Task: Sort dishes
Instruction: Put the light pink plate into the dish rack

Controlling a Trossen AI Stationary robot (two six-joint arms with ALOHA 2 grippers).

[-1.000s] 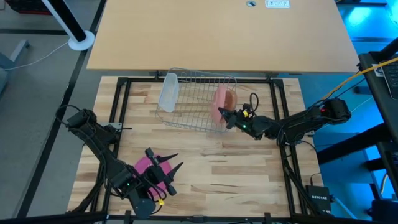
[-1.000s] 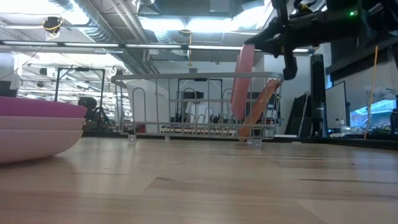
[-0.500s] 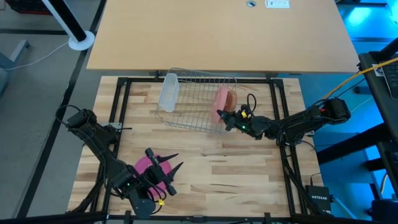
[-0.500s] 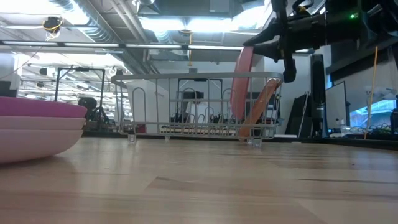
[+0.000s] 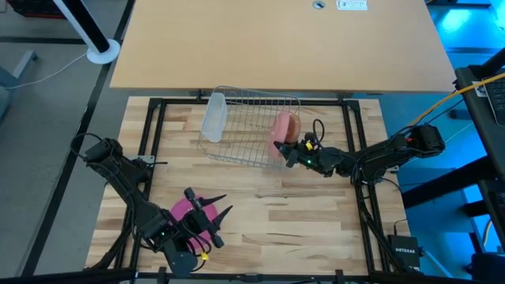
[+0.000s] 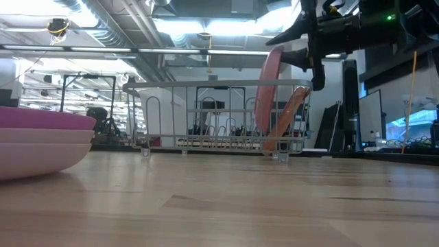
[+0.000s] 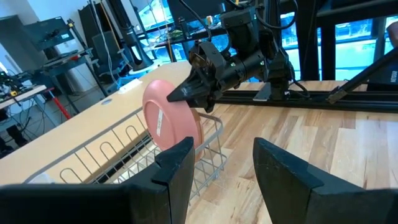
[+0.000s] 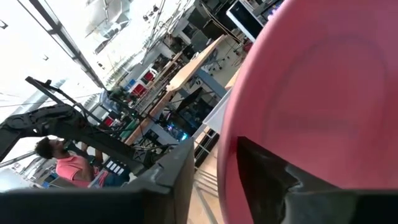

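The left gripper [image 5: 207, 218] hovers open over the round magenta plastic plate [image 5: 183, 209] awaiting pickup on the bench [image 5: 268, 213], while the right gripper [image 5: 282, 150], jaws parted, frees the pale peach-pink plate [image 5: 278, 126] slotted upright in the silver wire rack [image 5: 245, 118] beside the tan-brown plate [image 5: 293, 125].

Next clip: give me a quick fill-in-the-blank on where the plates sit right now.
1. The pale pink plate stands on edge in the wire ____.
2. The tan-brown plate leans just ____ the pale pink one.
3. The magenta plate lies on top of a stack on the table under the ____ gripper.
4. The right gripper is at the pale pink plate's ____ edge.

Missing words: rack; behind; left; top
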